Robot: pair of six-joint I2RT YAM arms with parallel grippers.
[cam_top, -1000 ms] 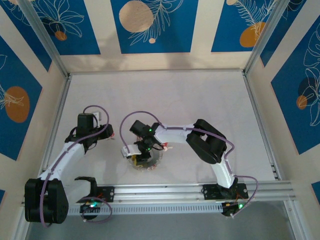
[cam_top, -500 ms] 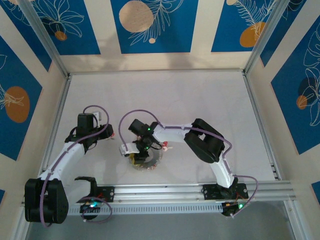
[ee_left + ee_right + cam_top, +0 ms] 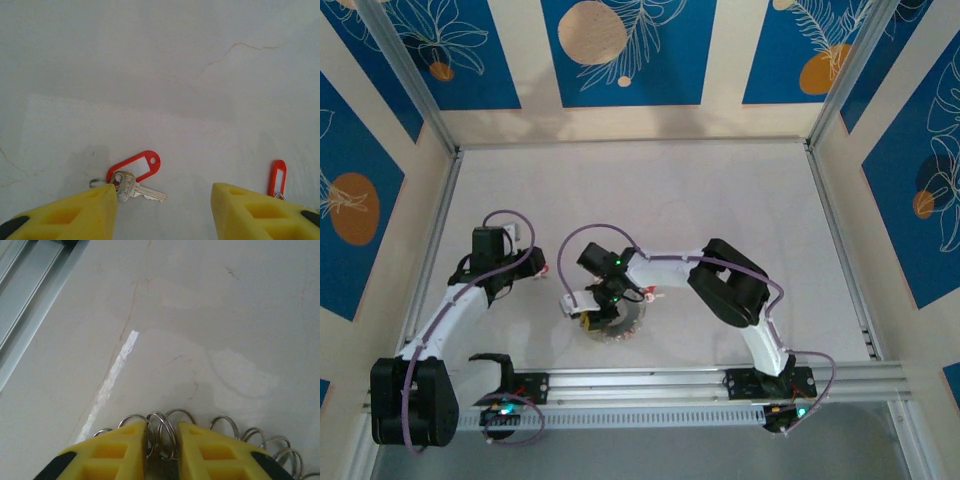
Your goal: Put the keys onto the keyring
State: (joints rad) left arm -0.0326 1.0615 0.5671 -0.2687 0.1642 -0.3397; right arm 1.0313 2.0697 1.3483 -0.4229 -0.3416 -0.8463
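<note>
White tabletop [image 3: 720, 200] enclosed by blue-patterned walls [image 3: 620, 50]. Left pincer [image 3: 162, 192]: fingers apart, low over the tabletop. One of the keys [image 3: 134, 186], silver with a red tag, lies just beside its left finger; a second key [image 3: 278, 176] lies near the right finger. Right pincer [image 3: 162, 432]: fingers part open around a wire loop of the keyring [image 3: 623, 322], which rests near the tabletop's front centre.

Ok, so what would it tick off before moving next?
1. Right gripper clamped on a keyring loop: not ok.
2. Left gripper open: ok.
3. Key on a red tag, lying flat just ahead of the left gripper: ok.
4. That key grasped: not ok.
5. Second red tag within easy reach: ok.
6. Any key on the keyring yet: cannot tell.
</note>
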